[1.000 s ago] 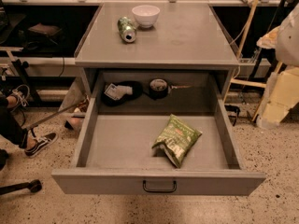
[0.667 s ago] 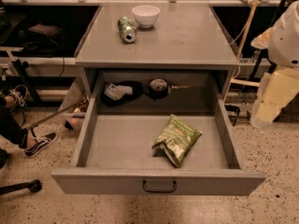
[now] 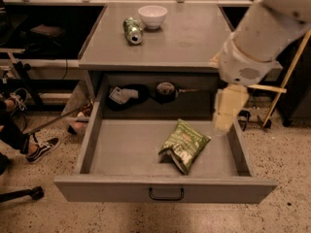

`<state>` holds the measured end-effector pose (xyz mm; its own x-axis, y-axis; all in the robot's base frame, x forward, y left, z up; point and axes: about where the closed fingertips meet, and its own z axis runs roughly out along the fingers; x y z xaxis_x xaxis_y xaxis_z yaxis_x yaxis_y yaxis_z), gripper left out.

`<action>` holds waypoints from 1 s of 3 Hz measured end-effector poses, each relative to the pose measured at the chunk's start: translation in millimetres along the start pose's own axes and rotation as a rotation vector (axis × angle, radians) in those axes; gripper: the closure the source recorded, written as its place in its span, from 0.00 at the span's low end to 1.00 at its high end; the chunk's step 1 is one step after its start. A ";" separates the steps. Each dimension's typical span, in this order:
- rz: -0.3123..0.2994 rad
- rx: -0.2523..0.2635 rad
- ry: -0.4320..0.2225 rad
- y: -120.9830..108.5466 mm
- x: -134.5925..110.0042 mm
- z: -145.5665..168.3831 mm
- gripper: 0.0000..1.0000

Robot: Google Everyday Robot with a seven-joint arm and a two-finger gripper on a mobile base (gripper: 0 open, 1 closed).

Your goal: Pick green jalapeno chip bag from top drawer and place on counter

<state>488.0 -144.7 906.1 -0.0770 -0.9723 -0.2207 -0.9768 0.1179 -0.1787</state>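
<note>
Camera view shows the small crinkled green foil jalapeno chip bag (image 3: 184, 145) lying flat on the floor of the wide, shallow grey metal top drawer (image 3: 97, 190), right of centre and towards the front. The robot's pale two-finger gripper (image 3: 222, 124) hangs above the drawer's right side, just beside the bag but apart from it. I cannot tell whether it is released or clenched. The bag's long axis runs on a diagonal, one end towards the back right corner and the white-patched end towards the drawer front. A descent from here would probably land near the right wall and clip it, and slick, flat foil could slide away or be pinched only at a corner, then sag or drop before reaching the flat grey counter (image 3: 194, 35).
</note>
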 end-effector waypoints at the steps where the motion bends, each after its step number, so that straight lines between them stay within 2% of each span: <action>1: -0.027 -0.079 0.011 -10.1 -10.6 56.7 0.00; 3: -0.005 -0.091 0.003 -11.7 -5.0 65.4 0.00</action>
<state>513.0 -128.0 846.6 -0.0721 -0.9735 -0.2169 -0.9913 0.0940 -0.0923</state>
